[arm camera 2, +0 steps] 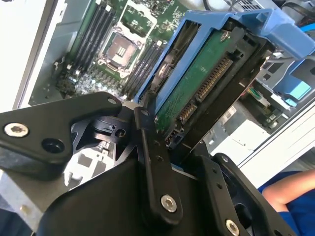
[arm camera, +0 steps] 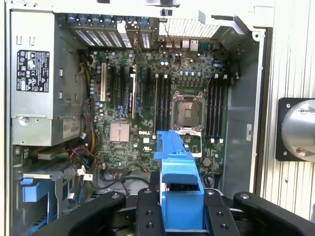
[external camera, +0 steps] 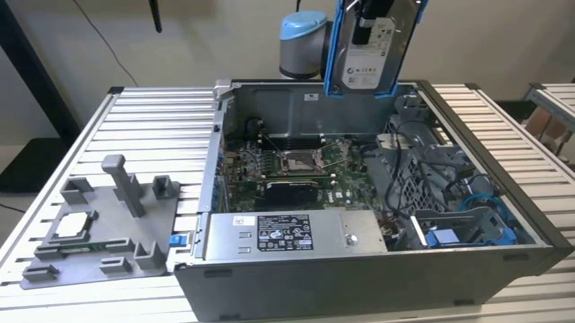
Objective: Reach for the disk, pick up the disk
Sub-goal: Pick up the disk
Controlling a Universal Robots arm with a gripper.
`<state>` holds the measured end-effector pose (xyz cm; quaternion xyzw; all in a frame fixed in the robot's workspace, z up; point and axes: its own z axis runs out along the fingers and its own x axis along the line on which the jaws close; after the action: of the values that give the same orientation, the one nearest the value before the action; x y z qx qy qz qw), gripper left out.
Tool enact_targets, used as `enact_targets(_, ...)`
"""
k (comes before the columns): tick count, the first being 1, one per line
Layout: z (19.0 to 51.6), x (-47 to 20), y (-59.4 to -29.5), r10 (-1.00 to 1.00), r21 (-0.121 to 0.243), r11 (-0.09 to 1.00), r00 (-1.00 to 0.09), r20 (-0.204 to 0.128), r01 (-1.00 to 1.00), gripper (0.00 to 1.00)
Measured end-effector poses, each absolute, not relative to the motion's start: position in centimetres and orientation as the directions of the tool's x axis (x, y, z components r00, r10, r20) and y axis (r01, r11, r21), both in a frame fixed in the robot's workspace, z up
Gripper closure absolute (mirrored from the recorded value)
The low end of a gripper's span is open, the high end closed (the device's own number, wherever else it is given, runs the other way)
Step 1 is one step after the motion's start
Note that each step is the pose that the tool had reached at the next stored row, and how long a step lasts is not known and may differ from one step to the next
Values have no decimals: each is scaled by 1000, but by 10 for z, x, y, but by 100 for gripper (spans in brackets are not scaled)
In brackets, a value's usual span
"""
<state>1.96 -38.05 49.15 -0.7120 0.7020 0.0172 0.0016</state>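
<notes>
The black metal gripper (arm camera 2: pixel 170 147) is seen clamped on the disk (arm camera 2: pixel 206 81), the flat silver hard drive clipped in its blue plastic frame; in the second wrist view one black finger (arm camera 2: pixel 152 147) is pressed against the drive's edge, with the green circuit board and its connector row turned toward the camera. In the first wrist view the blue frame (arm camera: pixel 179 187) is gripped between the dark linkages, standing out over the board below.

In the exterior view the disk (external camera: pixel 370 50) is held upright, high in the air, above the rear wall of the open grey metal computer case (external camera: pixel 359 289), its white printed label facing the camera. It is touching nothing beneath; the drive is carried clear of the chassis.

Below it, the green motherboard (arm camera: pixel 147 118) with its empty silver processor socket (arm camera: pixel 189 112) is laid open, and the grey boxed power supply (external camera: pixel 292 235) is seen at the case's near side. An empty blue plastic bracket (external camera: pixel 467 232) is left in the drive bay at the exterior view's right. On the slatted table, at the exterior view's left, a grey moulded fixture (external camera: pixel 104 232) is set out, with a small square silver chip (external camera: pixel 75 224) resting on it.

As judged from this, the reach is done and the lift appears complete: the disk is grasped and raised.
</notes>
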Motion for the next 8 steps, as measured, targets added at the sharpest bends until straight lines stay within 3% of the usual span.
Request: enact_targets(8,491,20,-404,-1000,22,-14,14,-27,-1000,100)
